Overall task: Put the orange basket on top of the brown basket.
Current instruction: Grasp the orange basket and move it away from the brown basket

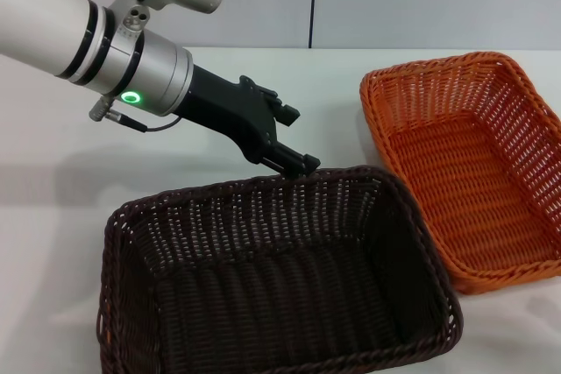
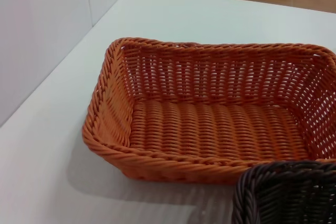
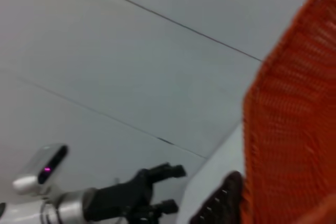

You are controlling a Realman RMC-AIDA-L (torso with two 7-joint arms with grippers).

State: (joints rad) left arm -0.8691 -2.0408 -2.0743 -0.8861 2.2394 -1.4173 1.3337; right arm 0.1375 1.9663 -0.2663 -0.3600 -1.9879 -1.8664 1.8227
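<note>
While both baskets sit apart on the table point(image 1: 53, 190), left claw point(image 1: 294, 137) hovers spread.
One orange basket point(image 1: 469, 164) at 3 o'clock, one brown basket point(image 1: 280, 278) at 6; right claw unseen.

Left arm: silver, with a lit green ring, reaching in from the upper left.
Left gripper point(image 1: 296, 139): black, fingers parted, just above the far rim of the brown basket point(image 1: 280, 278).
Brown basket: nearest the camera, on the white table point(image 1: 53, 216).
Orange basket point(image 1: 469, 164): on the table at right, its near corner touching the brown one.
</note>
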